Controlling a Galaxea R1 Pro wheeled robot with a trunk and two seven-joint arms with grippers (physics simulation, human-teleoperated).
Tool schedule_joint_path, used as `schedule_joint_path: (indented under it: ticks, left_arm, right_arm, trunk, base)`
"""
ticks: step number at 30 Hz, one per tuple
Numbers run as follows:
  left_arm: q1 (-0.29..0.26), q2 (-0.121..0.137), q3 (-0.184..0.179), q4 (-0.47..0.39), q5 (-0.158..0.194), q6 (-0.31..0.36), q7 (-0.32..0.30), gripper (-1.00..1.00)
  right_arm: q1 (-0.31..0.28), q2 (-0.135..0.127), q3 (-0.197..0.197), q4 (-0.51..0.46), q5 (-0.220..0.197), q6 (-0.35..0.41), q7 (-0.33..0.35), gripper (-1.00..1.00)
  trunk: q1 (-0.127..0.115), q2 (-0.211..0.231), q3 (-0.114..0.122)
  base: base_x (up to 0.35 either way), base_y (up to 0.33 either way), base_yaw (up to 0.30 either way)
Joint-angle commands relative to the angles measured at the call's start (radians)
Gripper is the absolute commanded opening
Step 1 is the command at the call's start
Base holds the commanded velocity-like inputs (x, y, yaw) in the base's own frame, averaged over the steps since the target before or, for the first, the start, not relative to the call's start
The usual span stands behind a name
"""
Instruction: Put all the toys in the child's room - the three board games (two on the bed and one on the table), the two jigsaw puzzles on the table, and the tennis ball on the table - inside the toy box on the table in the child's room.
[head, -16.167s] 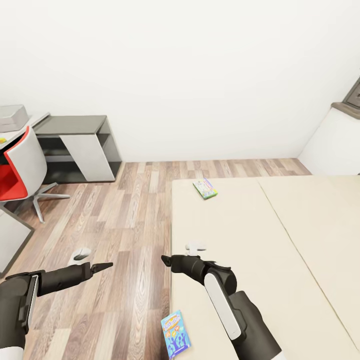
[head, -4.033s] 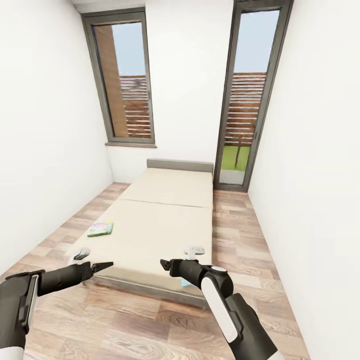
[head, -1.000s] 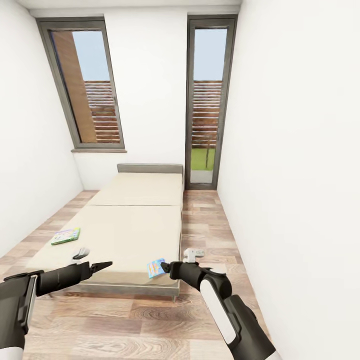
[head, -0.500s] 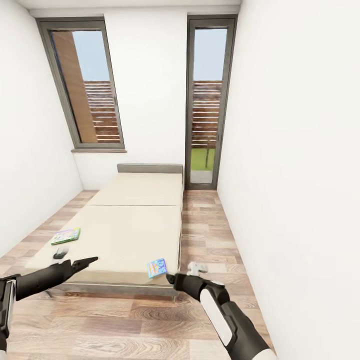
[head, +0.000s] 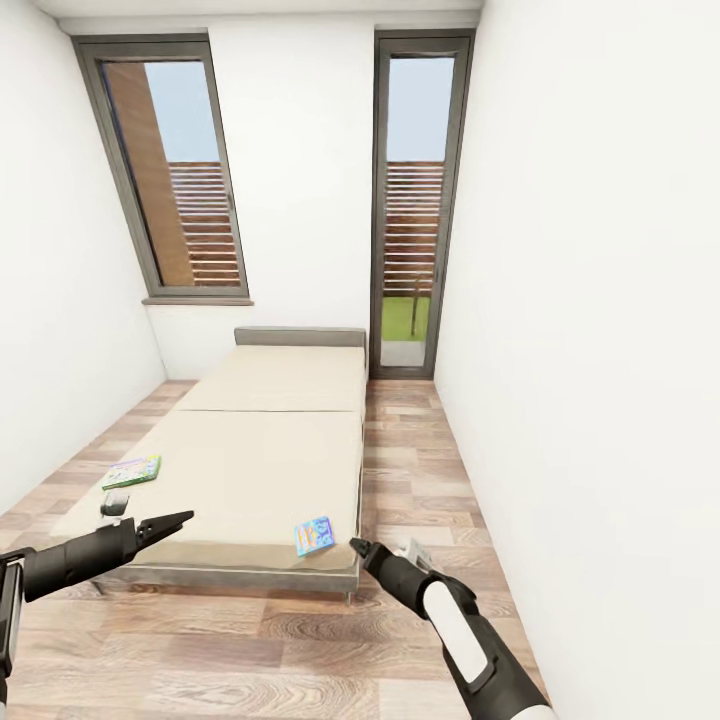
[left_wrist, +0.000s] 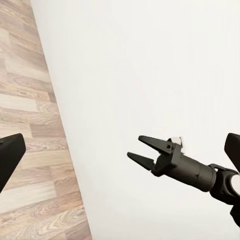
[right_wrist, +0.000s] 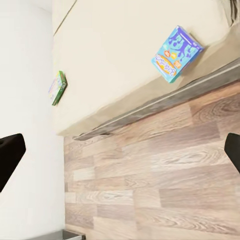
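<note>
A small blue board game (head: 315, 535) lies at the near right corner of the bed (head: 270, 440). A green-edged board game (head: 132, 471) lies near the bed's left edge. The right wrist view also has the blue board game (right_wrist: 176, 53) and the green-edged board game (right_wrist: 57, 87) flat on the mattress. My left gripper (head: 172, 522) hovers open over the bed's near left corner. My right gripper (head: 358, 547) is open and empty, just right of the blue box and off the bed's corner. In the left wrist view the right gripper (left_wrist: 134, 147) has its fingers spread. The table and the toy box are out of view.
White walls close in on both sides. A strip of wood-plank floor (head: 420, 470) runs along the bed's right side to a tall glass door (head: 412, 200). More plank floor (head: 230, 650) lies in front of the bed. A window (head: 175, 170) is above the grey headboard (head: 300, 336).
Over the last second the left gripper stayed about where it was, the right gripper shifted slightly right. Earlier, the view swung round to face the bed's foot.
</note>
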Motion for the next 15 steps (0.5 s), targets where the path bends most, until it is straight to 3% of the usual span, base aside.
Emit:
schedule_joint_path:
  ticks: [1, 15]
  left_arm:
    - [-0.001, 0.000, 0.001, -0.001, -0.009, 0.010, -0.009, 1.00]
    - [0.002, 0.000, 0.001, -0.001, -0.011, 0.007, -0.009, 1.00]
  right_arm:
    - [-0.001, 0.000, -0.002, 0.000, -0.007, 0.000, 0.002, 1.00]
    - [0.001, 0.000, -0.004, 0.044, -0.005, -0.027, 0.010, 1.00]
  trunk:
    - [0.001, -0.002, -0.002]
    - [0.001, -0.002, -0.002]
  base:
    - [0.000, 0.000, 0.000]
    - [0.000, 0.000, 0.000]
